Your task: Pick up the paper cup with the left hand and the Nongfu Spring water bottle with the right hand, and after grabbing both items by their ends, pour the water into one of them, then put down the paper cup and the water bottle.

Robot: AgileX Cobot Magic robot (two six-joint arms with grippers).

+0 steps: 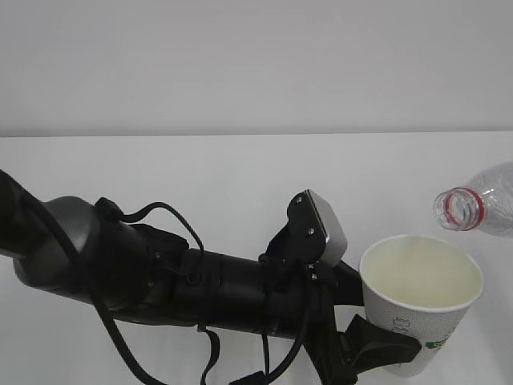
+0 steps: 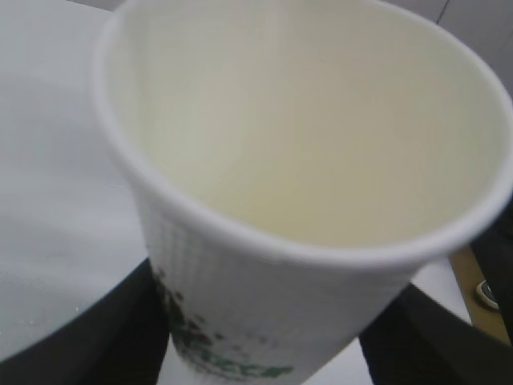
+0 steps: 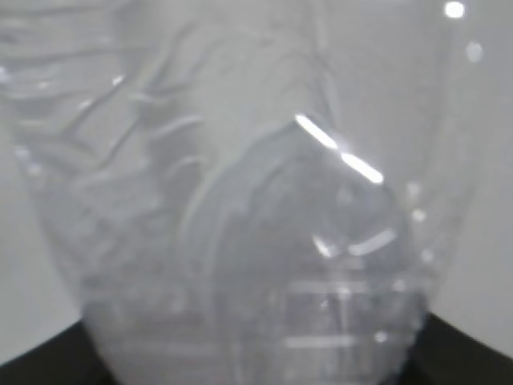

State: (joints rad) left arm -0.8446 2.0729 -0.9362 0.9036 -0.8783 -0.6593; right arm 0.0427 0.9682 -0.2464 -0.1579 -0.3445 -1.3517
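Right claw off-frame; bottle (image 1: pixel 481 204) cropped, cup (image 1: pixel 418 309) base hidden.

A plain white desk (image 1: pixel 200 172) runs back to a pale wall (image 1: pixel 240 64). I can't tell whether anything in view rests directly on its surface.

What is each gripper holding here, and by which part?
Left gripper holds the paper cup by its lower wall. Right gripper holds the water bottle low on its body; the fingers are barely visible.
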